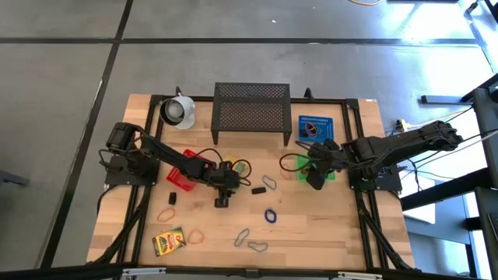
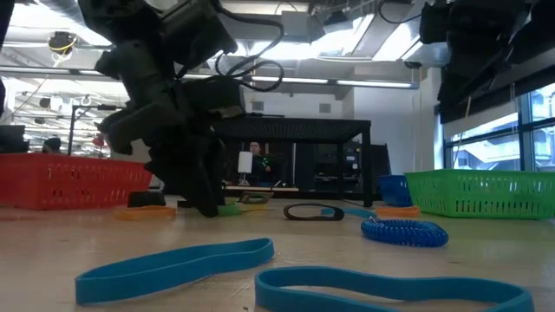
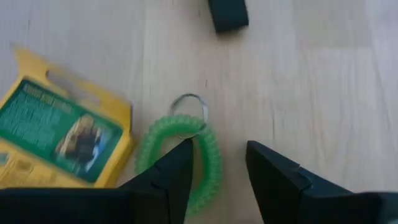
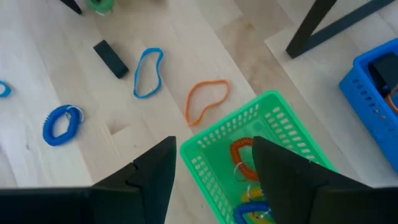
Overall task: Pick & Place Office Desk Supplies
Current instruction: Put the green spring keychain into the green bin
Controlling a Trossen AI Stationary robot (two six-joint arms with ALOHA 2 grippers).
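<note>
One green coil loop (image 3: 186,158) flat, ring end away | left claw (image 3: 217,180) released, straddling it

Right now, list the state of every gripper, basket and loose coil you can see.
left gripper: open, straddling green coil
right gripper: open, empty, above green basket
green basket: holds coils
blue coil: loose on table
white mug: on its side

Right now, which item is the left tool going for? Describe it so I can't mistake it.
Start at the red basket on the table's left side; just right of it lies a yellow printed box. Beside that box, under the left tool, is a green coiled loop with a small metal ring. The other coiled loop nearby is blue.
</note>
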